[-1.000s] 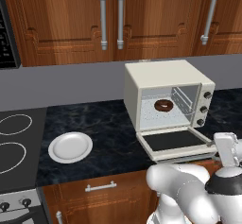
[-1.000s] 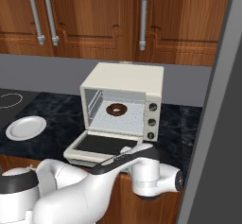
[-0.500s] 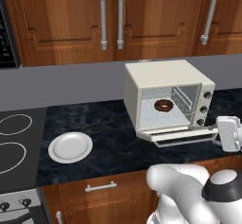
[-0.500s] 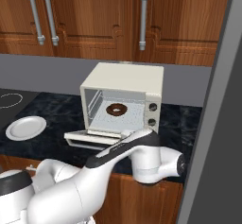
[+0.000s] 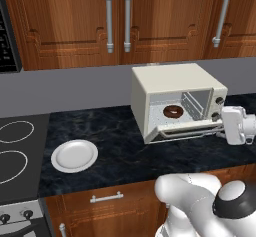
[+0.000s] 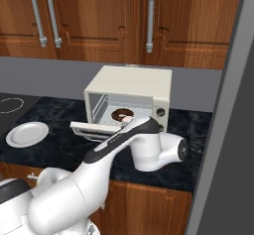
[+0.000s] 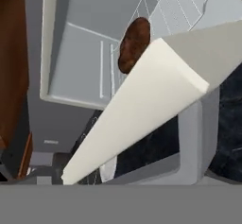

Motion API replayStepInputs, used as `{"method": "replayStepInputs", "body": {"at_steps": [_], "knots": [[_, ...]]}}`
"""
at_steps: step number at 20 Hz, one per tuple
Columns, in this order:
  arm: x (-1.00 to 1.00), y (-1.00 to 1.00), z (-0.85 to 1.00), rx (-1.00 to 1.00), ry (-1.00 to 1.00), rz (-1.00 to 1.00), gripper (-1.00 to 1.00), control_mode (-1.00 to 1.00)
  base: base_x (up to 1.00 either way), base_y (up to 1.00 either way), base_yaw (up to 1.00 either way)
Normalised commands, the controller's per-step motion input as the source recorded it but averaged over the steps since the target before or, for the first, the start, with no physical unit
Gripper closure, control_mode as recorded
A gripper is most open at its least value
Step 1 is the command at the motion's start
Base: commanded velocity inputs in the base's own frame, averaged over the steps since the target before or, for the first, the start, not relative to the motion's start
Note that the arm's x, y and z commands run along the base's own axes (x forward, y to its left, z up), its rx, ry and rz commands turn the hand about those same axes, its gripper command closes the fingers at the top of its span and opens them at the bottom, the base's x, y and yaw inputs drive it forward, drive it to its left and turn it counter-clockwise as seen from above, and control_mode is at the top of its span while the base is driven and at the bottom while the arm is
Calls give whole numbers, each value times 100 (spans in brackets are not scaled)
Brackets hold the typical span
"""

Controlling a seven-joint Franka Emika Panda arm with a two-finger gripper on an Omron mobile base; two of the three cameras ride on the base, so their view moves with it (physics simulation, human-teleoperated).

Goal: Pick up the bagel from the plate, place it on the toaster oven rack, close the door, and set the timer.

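The dark brown bagel (image 5: 173, 112) lies on the toaster oven rack (image 5: 192, 106) inside the cream toaster oven (image 5: 170, 83). The door (image 5: 187, 130) is tilted partway up, its cream edge (image 7: 142, 105) crossing the hand view just in front of the bagel (image 7: 134, 43) and the wire rack (image 7: 163, 8). My gripper (image 5: 223, 128) is at the door's right end, its fingers astride the door's edge. The white plate (image 5: 74, 155) sits bare on the counter to the left. From the right base view my arm partly covers the door (image 6: 89, 129); the bagel (image 6: 120, 114) and plate (image 6: 27, 134) show.
Stove burners (image 5: 12, 151) lie left of the plate. The oven's knobs (image 5: 218, 101) run down its right front panel. Wooden cabinets (image 5: 120, 21) hang above the counter. A dark tall panel (image 6: 223, 130) stands close on the right.
The door has swung up from lying flat open to partly raised. My hand has risen with it, from low in front of the counter up beside the door's right end.
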Motion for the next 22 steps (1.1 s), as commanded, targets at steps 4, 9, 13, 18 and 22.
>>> {"method": "replayStepInputs", "body": {"at_steps": [4, 9, 13, 18, 22], "knots": [[42, 18, 49, 0, 0, 0, -100, -100, 0, 0, 0], [54, 20, 53, 0, 0, 0, -100, -100, 0, 0, 0], [48, 16, 38, 0, 0, 0, -100, -100, 0, 0, 0], [36, 7, 25, 0, 2, 0, -100, -100, 0, 0, 0], [25, 6, 25, 0, 1, 0, -100, -100, 0, 0, 0]]}}
